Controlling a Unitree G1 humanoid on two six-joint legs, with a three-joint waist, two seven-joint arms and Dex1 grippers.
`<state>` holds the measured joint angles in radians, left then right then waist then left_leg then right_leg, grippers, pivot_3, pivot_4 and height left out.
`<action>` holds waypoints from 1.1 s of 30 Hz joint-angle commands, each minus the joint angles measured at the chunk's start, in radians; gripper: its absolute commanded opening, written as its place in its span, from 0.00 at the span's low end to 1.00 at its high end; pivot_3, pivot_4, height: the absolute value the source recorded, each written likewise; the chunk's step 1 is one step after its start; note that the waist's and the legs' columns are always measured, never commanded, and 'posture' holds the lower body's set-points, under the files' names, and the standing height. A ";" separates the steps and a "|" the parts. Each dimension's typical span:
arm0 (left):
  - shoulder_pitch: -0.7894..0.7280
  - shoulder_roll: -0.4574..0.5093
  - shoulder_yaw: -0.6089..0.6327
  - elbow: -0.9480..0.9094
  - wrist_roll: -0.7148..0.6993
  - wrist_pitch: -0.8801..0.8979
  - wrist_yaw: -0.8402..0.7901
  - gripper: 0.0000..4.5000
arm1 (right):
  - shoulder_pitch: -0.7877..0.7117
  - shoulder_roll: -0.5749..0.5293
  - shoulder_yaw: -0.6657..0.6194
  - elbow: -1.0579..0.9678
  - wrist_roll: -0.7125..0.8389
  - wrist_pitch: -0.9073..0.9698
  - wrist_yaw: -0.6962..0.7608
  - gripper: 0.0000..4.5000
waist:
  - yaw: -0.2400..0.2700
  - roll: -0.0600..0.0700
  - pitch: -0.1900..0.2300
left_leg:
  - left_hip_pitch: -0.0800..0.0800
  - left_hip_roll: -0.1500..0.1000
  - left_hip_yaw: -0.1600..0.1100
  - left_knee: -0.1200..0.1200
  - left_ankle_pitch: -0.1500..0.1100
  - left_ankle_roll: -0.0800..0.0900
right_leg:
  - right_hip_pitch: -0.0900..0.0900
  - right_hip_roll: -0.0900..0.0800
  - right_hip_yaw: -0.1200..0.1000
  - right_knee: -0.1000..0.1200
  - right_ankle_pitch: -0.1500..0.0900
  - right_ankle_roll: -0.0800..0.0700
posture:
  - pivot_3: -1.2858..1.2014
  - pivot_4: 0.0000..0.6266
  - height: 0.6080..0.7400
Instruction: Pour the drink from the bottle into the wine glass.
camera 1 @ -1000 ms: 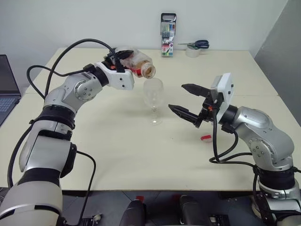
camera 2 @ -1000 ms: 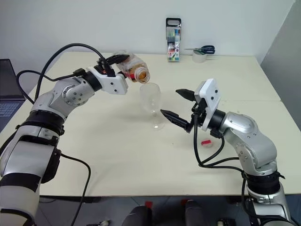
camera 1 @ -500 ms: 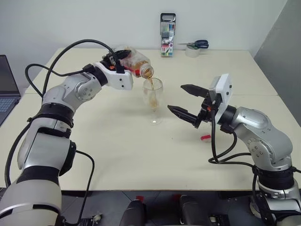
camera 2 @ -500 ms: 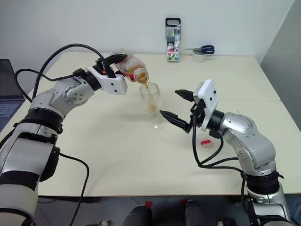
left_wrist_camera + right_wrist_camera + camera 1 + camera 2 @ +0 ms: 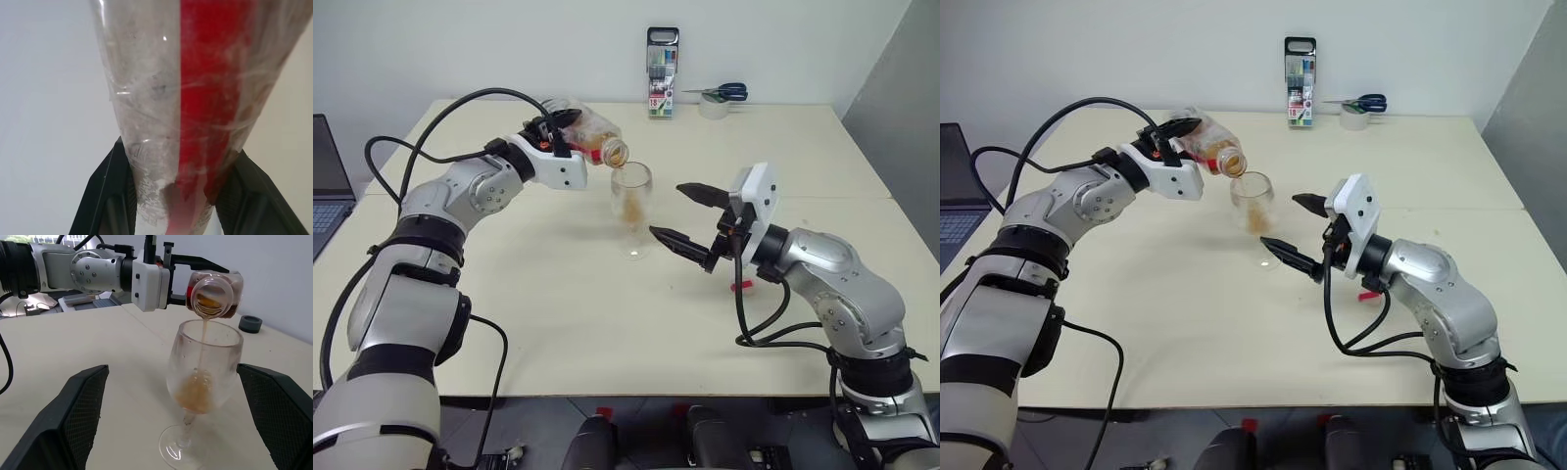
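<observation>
In the head views the left gripper is clamped on the bottle, which is tipped nearly level with its mouth just above the rim of the glass; a thin stream of drink falls into the bowl, which is partly filled. The pour looks under way, and doing it well likely means holding the mouth over the middle of the bowl, tilting slowly so the stream stays thin, and keeping the neck off the rim so the glass does not tip. The right gripper hangs with its fingers spread wide and empty, just beside the glass on its right, near the stem but not touching it. A red cap lies on the table under the right arm. In the left wrist view both fingers press the bottle's body, its red label between them. In the right wrist view the glass stands between the two spread fingers, apart from both, with the bottle's mouth over its rim and amber drink pooling in the bowl.
</observation>
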<state>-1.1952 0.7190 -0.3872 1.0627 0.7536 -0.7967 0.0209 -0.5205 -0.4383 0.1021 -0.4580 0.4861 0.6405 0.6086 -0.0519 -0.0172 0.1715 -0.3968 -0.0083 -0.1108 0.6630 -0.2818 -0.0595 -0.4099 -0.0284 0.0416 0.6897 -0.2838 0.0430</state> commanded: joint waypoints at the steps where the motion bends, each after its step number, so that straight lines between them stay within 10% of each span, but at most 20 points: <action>1: -0.058 0.020 0.003 -0.007 -0.001 -0.006 0.033 0.37 | -0.001 0.012 0.003 -0.035 -0.014 -0.024 -0.015 1.00 | 0.000 0.000 0.000 | 0.000 0.000 0.000 0.000 0.000 0.000 | 0.000 0.000 0.000 0.000 0.000 0.000 | 0.52 0.24 1.00; 33: -0.114 0.025 -0.060 0.052 0.050 -0.018 0.110 0.37 | 0.031 0.083 0.039 -0.044 -0.057 -0.003 -0.081 1.00 | -0.002 0.000 0.000 | -0.001 0.000 0.000 0.000 0.000 0.000 | -0.001 0.000 0.000 0.001 0.000 0.000 | 0.52 0.24 1.00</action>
<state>-1.2647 0.7215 -0.4554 1.1166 0.8058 -0.8133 0.1066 -0.4854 -0.3625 0.1437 -0.4574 0.4230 0.6441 0.5313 -0.0538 -0.0172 0.1715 -0.3976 -0.0085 -0.1107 0.6635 -0.2817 -0.0596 -0.4111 -0.0285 0.0415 0.6909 -0.2838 0.0430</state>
